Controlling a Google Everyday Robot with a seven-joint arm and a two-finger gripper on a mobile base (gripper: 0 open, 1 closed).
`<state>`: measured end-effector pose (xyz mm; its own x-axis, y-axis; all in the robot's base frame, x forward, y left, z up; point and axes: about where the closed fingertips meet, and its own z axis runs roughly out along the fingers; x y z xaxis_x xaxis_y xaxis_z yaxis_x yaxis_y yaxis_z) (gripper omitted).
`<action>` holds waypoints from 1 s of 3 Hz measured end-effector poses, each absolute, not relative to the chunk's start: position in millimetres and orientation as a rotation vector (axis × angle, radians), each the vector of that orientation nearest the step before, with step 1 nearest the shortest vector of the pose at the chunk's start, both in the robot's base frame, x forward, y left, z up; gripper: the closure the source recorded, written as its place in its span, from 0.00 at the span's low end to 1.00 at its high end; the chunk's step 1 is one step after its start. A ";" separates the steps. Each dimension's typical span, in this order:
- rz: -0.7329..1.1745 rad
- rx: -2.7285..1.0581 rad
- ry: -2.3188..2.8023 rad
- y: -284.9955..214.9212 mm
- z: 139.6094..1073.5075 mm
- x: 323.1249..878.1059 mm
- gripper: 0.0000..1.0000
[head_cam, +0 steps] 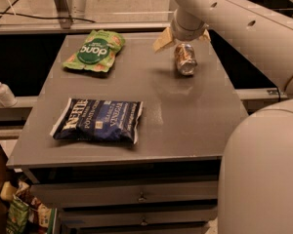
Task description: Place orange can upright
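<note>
"The orange can (pixel 185 59), that small orange-gold metal drink can with the silver top: where is it?"

"On the far right of the grey metal table (pixel 185 126), tipped over, silver top turned toward the near edge. It is well apart from the green snack bag (pixel 94 51) and the dark blue crisp bag (pixel 98 120) on the left."

"And your gripper?"

"My gripper (pixel 181 43) hangs just above the can, its tan fingers (pixel 162 39) spread apart on either side, gripping nothing."

"Which step, then?"

"The grasp, I judge. Next I must lower, close across the body, and swing the silver top upward before setting it down."
</note>
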<state>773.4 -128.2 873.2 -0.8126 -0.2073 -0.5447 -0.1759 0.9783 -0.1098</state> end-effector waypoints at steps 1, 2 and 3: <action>-0.097 -0.252 2.539 -134.4 867.3 787.2 0.00; -0.127 -0.227 2.554 -143.9 859.3 795.3 0.00; -0.150 -0.198 2.577 -156.7 849.2 796.6 0.00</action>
